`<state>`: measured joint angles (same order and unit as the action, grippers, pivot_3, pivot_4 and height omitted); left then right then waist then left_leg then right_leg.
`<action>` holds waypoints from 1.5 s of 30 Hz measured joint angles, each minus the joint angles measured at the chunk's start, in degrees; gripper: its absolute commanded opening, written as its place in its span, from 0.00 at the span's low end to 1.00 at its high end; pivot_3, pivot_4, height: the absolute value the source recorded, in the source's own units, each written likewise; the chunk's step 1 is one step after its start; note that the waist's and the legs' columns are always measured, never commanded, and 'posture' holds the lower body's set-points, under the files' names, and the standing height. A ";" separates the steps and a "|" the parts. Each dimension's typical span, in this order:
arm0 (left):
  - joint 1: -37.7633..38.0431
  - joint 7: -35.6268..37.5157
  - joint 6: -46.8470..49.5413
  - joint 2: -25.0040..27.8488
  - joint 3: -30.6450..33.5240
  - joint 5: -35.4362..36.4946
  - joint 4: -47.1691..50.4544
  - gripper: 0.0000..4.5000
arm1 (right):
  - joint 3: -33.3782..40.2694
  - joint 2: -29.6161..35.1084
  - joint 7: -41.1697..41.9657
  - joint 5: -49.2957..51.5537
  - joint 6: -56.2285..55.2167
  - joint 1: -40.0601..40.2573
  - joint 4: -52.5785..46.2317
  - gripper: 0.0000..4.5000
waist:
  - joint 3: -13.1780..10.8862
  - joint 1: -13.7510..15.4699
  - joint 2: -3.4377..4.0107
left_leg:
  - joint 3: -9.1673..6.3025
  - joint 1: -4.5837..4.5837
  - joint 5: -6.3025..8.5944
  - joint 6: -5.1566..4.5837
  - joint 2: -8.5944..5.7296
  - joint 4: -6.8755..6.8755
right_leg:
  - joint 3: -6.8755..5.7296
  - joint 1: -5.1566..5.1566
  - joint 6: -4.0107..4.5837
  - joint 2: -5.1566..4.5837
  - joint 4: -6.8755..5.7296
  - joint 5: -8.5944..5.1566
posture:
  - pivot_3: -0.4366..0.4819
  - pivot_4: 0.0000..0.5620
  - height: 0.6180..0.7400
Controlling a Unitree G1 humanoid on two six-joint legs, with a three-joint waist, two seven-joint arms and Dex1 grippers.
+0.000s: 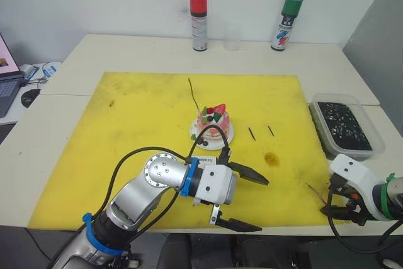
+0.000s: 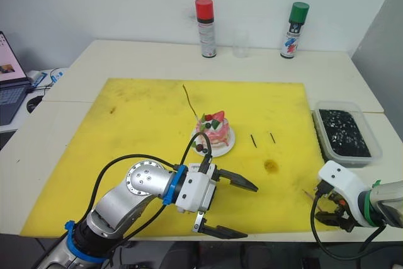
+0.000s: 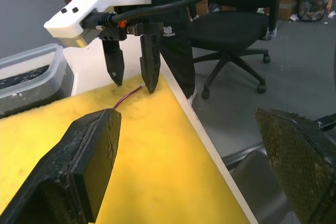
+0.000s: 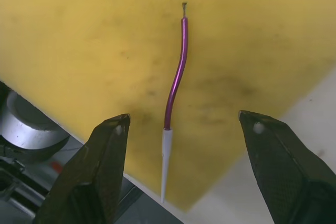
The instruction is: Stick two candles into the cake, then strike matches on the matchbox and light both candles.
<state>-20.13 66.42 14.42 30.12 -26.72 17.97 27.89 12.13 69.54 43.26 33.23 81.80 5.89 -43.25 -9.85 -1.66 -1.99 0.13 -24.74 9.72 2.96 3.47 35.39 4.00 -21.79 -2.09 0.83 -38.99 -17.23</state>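
Right gripper (image 4: 178, 169): fingers apart, straddling candle (image 4: 177, 72) at mat (image 1: 145, 118) near edge; close centred on shaft; left gripper (image 1: 242, 200) spread, idle.

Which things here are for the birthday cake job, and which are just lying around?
For the job: cake, candle standing in it, second candle lying flat, two matches.
Just lying about: red-capped spray can, green-capped spray can, clear cup, tub of dark bits, laptop.
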 measured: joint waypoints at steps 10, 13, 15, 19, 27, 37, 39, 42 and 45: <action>0.76 -0.76 -0.68 -0.04 0.00 -0.40 0.00 1.00 | 0.13 0.18 -0.45 0.05 0.55 0.73 -0.42 0.76 | 0.00 0.01 0.00 | 0.00 0.00 0.00 0.00 0.00 0.02 | -0.01 0.01 -0.03 0.00 0.00 0.02 | 0.48 0.27 1.00; 0.75 -0.80 -0.93 -0.17 0.00 -0.45 -0.01 1.00 | 0.43 0.18 -0.73 0.11 1.26 1.33 -0.67 0.76 | 0.00 0.03 0.00 | 0.00 0.00 0.00 0.00 0.00 0.01 | -0.01 0.01 -0.02 0.00 0.00 0.01 | 0.48 0.27 1.00; 0.73 -0.91 -0.94 -0.40 -0.06 -0.50 -0.01 1.00 | 0.73 -0.06 -0.98 0.16 1.74 1.58 -0.98 0.76 | 0.00 0.04 0.00 | 0.00 0.00 0.00 0.00 0.00 0.01 | -0.01 0.01 -0.03 0.00 0.00 0.01 | 0.48 0.27 1.00; 0.71 -0.98 -0.96 -0.86 -0.18 -0.66 -0.02 1.00 | 0.73 -0.85 -1.63 0.16 2.25 1.59 -1.02 0.68 | 0.00 0.04 0.00 | -0.01 0.00 0.00 0.00 0.00 0.02 | -0.01 0.02 -0.03 -0.01 0.00 0.02 | 0.48 0.27 1.00; 0.33 -1.09 -1.02 -1.18 -0.17 -0.77 -0.03 1.00 | 0.52 -2.02 -2.19 1.39 3.00 1.02 -0.99 0.09 | 0.00 0.03 -0.01 | -0.02 0.00 0.00 0.00 0.01 0.02 | -0.01 0.02 -0.03 0.00 0.00 0.02 | 0.48 0.27 1.00; -0.37 -0.79 -1.36 -0.51 0.31 -0.70 -1.47 1.00 | 2.66 -1.94 1.29 8.09 7.43 -9.27 0.57 0.01 | 0.00 -0.25 0.01 | 0.04 0.02 0.00 0.00 0.03 0.03 | 0.03 -0.01 -0.06 0.01 -0.02 0.04 | 0.48 0.27 1.00; -0.20 -0.96 -1.11 0.20 1.51 -0.34 -1.46 1.00 | 2.98 -2.32 2.12 10.27 8.45 -15.76 1.30 0.01 | -0.02 -0.37 0.04 | 0.05 0.02 0.00 0.00 0.05 0.02 | 0.04 -0.04 -0.06 0.02 -0.03 0.04 | 0.48 0.27 1.00; 0.90 -3.05 1.01 1.67 5.55 0.71 -1.00 1.00 | 2.50 -9.86 0.62 12.33 8.74 -28.26 3.12 0.01 | -0.06 -0.56 -0.03 | 0.00 0.03 0.00 0.00 0.14 0.01 | 0.01 -0.05 -0.02 0.11 -0.03 0.05 | 0.48 0.27 1.00; 2.46 -5.97 4.28 2.65 9.65 2.51 0.34 1.00 | 0.02 -20.22 -3.91 12.37 7.47 -35.53 4.64 0.01 | -0.07 -0.47 -0.04 | 0.02 -0.04 0.00 0.00 0.12 -0.04 | 0.02 -0.14 -0.01 0.11 -0.02 0.04 | 0.48 0.27 1.00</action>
<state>-17.67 60.45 18.69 32.77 -17.07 20.48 28.23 12.15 49.32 39.34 45.60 89.27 -29.64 -38.62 -9.92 -2.13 -2.03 0.15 -24.77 9.72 2.96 3.59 35.34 4.02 -21.93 -2.10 0.94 -39.00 -17.20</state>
